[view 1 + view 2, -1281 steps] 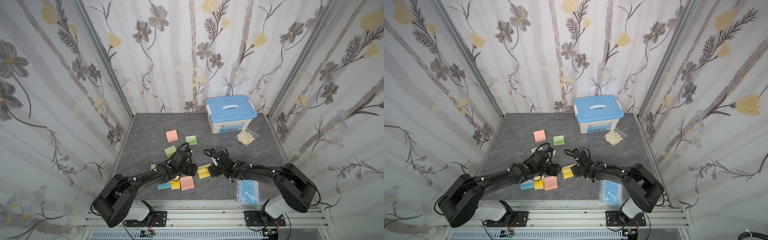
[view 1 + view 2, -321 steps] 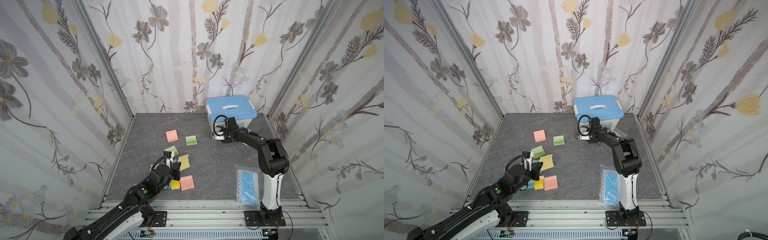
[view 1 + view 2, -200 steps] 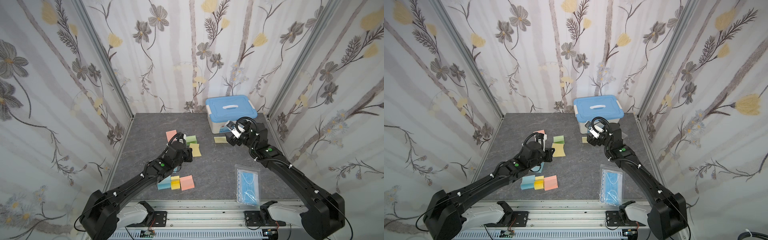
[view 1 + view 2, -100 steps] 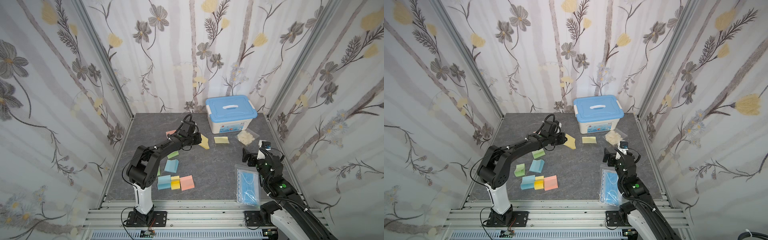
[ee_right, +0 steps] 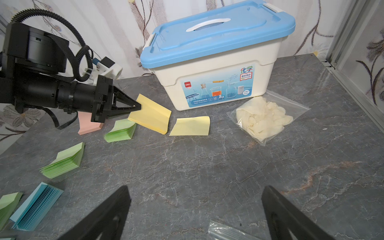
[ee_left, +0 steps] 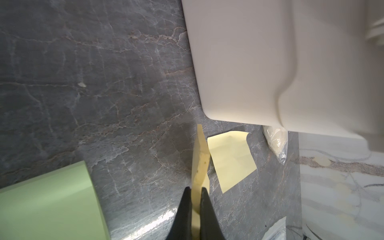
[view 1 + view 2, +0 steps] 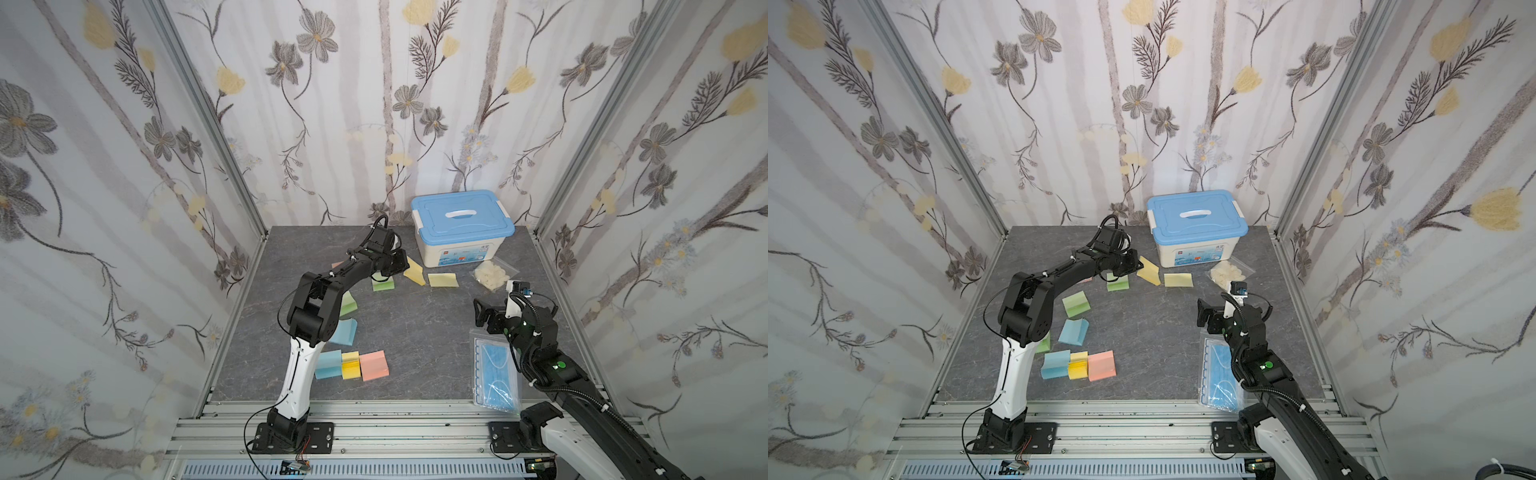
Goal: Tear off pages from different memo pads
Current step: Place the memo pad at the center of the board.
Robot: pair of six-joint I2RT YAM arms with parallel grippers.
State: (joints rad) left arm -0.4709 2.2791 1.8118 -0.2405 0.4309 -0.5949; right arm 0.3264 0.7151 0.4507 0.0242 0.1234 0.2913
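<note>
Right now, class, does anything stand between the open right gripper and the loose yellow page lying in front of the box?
Nothing visible does. Only bare table lies between the right gripper and the yellow page. The left gripper, shut on a yellow pad, hangs close beside the page, and the glove bag lies to its other side.

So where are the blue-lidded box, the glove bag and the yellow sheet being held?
box (image 5: 220, 39): right wrist view, on its blue lid.
glove bag (image 5: 264, 118): right wrist view, bag's middle.
held yellow sheet (image 5: 150, 115): right wrist view, sheet's middle.
</note>
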